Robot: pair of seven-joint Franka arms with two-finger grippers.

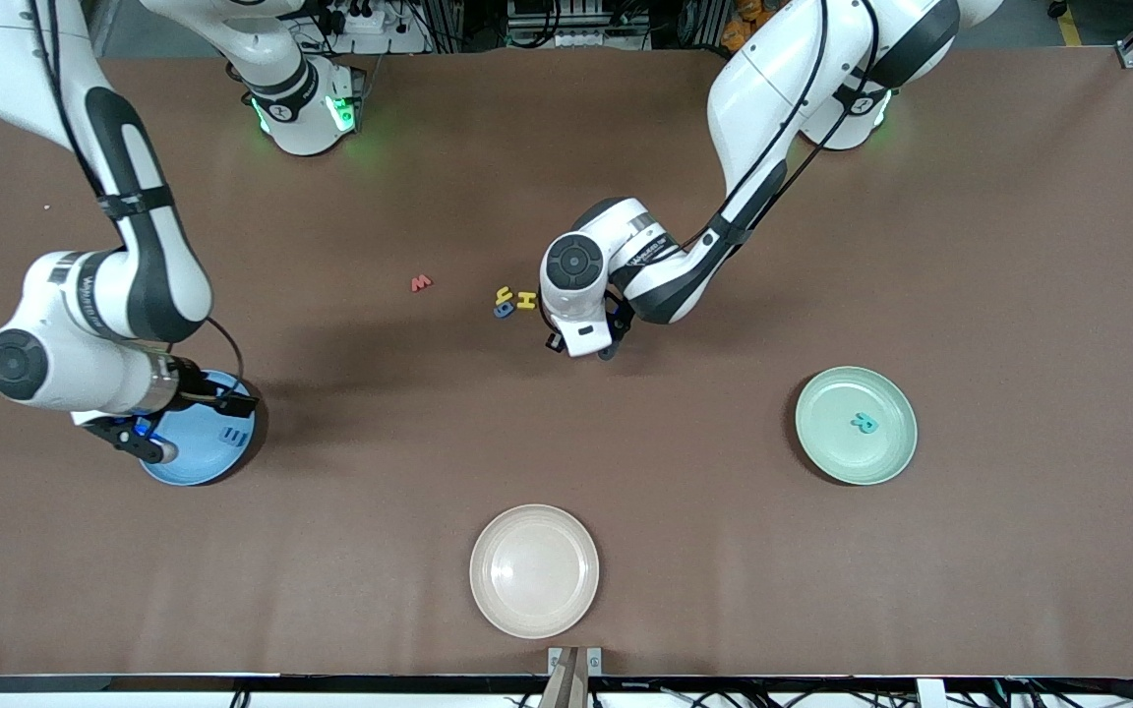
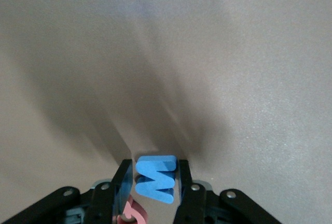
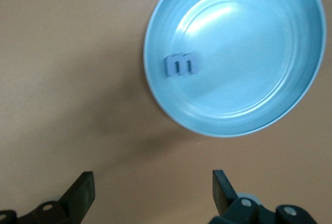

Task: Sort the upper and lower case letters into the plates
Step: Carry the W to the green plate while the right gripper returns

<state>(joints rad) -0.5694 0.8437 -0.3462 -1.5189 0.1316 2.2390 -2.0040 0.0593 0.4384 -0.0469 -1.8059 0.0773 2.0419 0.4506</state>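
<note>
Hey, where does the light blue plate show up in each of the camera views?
Front view: the light blue plate sits toward the right arm's end of the table, partly covered by the right arm.
Right wrist view: it fills the upper part of the picture, past the right gripper's open fingers.
Left wrist view: not in it.
Shared landmark: the small blue letter m lying in the plate.

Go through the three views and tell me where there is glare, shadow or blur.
Front view: evenly lit, with soft arm shadows on the table and a faint sheen on the cream plate. Left wrist view: long streaked shadows over the table, and the blue M between the left gripper fingers looks soft. Right wrist view: bright glare patches in the light blue plate; the lowercase m is blurry.
</note>
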